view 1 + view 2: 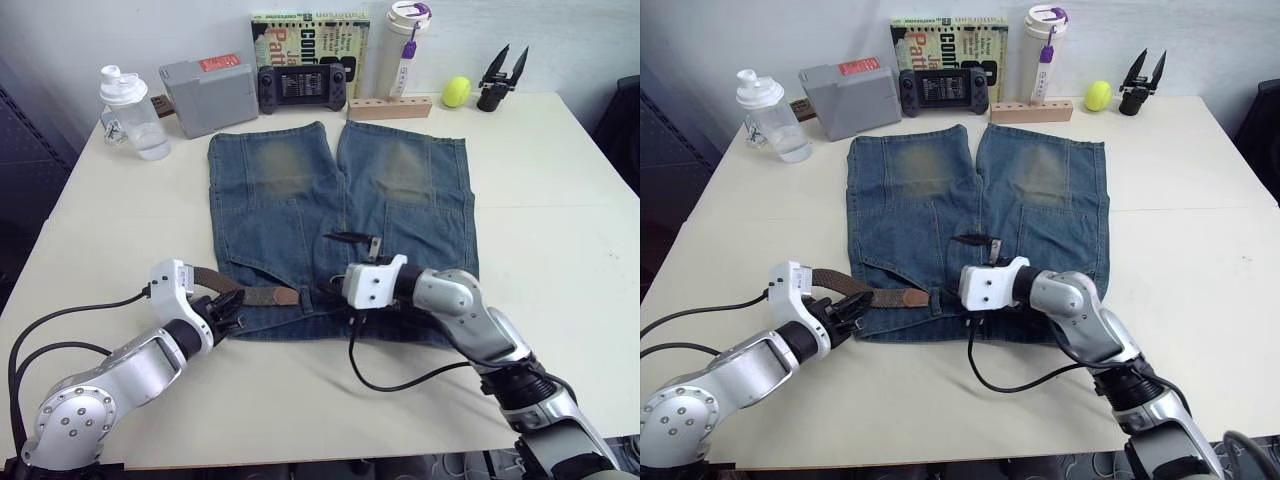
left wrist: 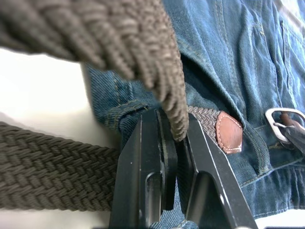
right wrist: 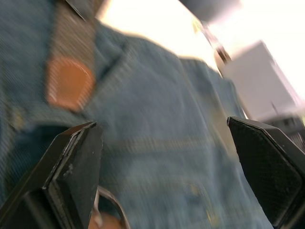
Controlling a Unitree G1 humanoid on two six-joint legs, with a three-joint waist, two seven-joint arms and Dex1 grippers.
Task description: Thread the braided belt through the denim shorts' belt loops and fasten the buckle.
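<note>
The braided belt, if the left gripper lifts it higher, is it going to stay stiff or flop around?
Probably floppy: the braided belt already bends sharply where the left gripper pinches it, looping back over itself. Its woven surface looks grippy, so slipping seems unlikely. The buckle end may drag against the denim shorts.

Robot lab: test table [image 1: 560, 200] cluttered with spare gripper [image 1: 503, 75], props.

Faded denim shorts [image 1: 340, 215] flat on table, waistband nearest; braided belt [image 1: 245, 292] lying across its left part
</note>
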